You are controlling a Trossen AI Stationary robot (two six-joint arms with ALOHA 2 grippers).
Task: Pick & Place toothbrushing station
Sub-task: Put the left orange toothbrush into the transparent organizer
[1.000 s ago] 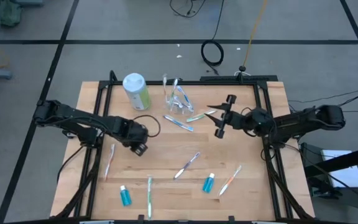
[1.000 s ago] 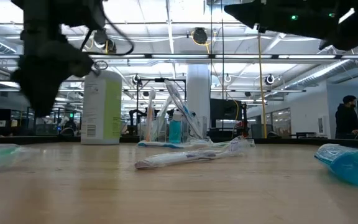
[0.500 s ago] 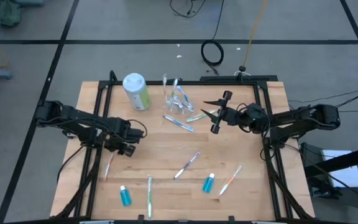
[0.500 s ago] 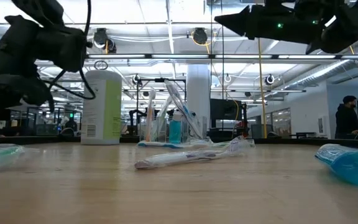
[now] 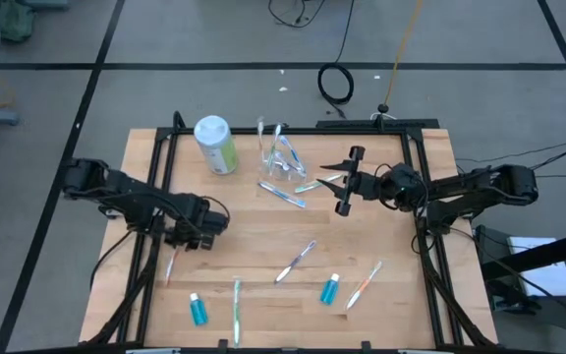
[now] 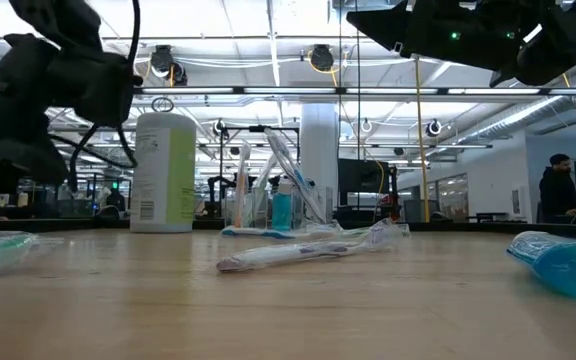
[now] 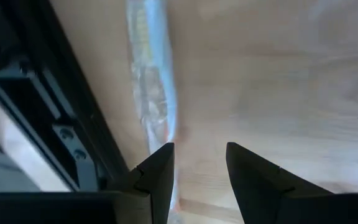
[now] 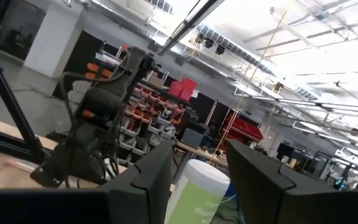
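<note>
My left gripper (image 7: 196,163) hangs spread over the toothbrush (image 7: 153,81) at the table's (image 5: 263,246) nine o'clock edge. It looks light, thin and slippery, so I'd pinch mid-handle. My right gripper (image 5: 345,183) waits at two o'clock, also spread.

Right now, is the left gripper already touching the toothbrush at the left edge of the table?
Apart. In the left wrist view the left gripper has its jaws open above the toothbrush, and bare wood shows between the fingertips.

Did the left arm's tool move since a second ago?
Yes. In the high view the left tool slid toward the table's left edge, ending over the toothbrush lying there.
</note>
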